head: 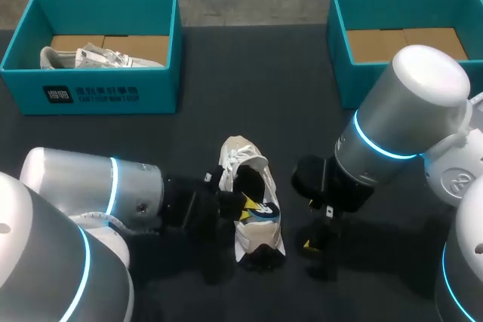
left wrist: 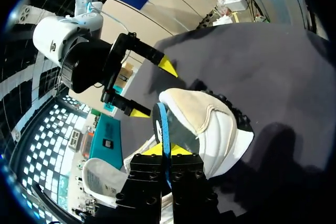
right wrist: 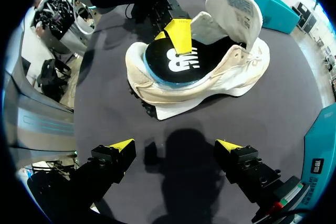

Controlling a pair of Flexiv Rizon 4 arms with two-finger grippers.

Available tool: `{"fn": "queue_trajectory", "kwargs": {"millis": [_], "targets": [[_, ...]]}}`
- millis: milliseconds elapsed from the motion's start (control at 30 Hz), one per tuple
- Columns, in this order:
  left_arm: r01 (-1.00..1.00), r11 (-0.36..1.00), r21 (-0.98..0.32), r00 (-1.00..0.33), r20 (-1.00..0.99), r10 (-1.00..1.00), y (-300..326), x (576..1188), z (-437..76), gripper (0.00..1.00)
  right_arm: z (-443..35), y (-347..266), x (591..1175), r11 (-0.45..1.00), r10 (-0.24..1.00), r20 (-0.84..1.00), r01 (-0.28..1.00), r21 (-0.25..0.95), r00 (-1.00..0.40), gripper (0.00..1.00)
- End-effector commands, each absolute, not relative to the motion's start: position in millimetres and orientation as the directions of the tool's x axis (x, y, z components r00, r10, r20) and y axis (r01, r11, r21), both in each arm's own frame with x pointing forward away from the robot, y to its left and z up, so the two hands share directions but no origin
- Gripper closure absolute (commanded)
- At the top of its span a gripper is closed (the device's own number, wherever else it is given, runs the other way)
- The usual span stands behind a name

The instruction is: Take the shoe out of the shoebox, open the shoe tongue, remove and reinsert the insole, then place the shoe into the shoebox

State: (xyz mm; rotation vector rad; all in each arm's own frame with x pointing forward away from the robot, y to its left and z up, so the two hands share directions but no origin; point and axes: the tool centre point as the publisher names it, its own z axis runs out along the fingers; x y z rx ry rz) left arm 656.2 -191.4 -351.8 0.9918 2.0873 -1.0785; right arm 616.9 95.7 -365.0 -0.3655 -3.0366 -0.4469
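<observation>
While left gripper (head: 245, 203) clamps insole (right wrist: 176, 61) at lower centre, keep it aligned with shoe (head: 243, 157); right gripper (right wrist: 176, 145) stands spread.

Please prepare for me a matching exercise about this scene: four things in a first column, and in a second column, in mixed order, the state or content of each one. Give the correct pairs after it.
Column one
1. left gripper
2. right gripper
3. left shoebox
4. right shoebox

Column two
A. open, over the bare table
B. holds a white shoe
C. shut on the insole
D. no shoe inside, only its cardboard bottom shows

Pairs: 1-C, 2-A, 3-B, 4-D
</observation>
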Motion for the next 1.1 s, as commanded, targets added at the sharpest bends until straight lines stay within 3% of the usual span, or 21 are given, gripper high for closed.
{"fn": "queue_trajectory", "kwargs": {"millis": [33, 67, 167, 300, 467, 667, 733, 1100], "targets": [[0.802, 0.390, -0.453, -0.582, -0.741, 0.336, -197, 656, -349, 1.00, -366, 97, 616, 0.931, 0.227, 0.081, 0.240, 0.276, -0.971, 0.00], [0.787, 0.377, -0.488, -0.606, -0.725, 0.327, -196, 655, -347, 1.00, -366, 97, 616, 0.931, 0.227, 0.081, 0.240, 0.276, -0.971, 0.00], [0.761, 0.345, -0.549, -0.645, -0.692, 0.323, -195, 651, -343, 0.69, -366, 97, 616, 0.931, 0.227, 0.081, 0.240, 0.276, -0.971, 0.00], [0.737, 0.320, -0.595, -0.675, -0.666, 0.316, -194, 648, -338, 0.56, -366, 97, 616, 0.931, 0.227, 0.081, 0.240, 0.276, -0.971, 0.00], [0.722, 0.313, -0.617, -0.691, -0.656, 0.304, -195, 645, -333, 0.59, -366, 97, 616, 0.931, 0.227, 0.081, 0.240, 0.276, -0.971, 0.00], [0.724, 0.290, -0.626, -0.690, -0.653, 0.312, -200, 638, -330, 0.73, -366, 97, 616, 0.931, 0.227, 0.081, 0.240, 0.276, -0.971, 0.00], [0.731, 0.281, -0.621, -0.682, -0.655, 0.325, -202, 635, -330, 1.00, -366, 97, 616, 0.931, 0.227, 0.081, 0.240, 0.276, -0.971, 0.00], [0.812, 0.313, -0.493, -0.582, -0.724, 0.369, -200, 635, -348, 1.00, -366, 97, 616, 0.931, 0.227, 0.081, 0.240, 0.276, -0.971, 0.00]]}}
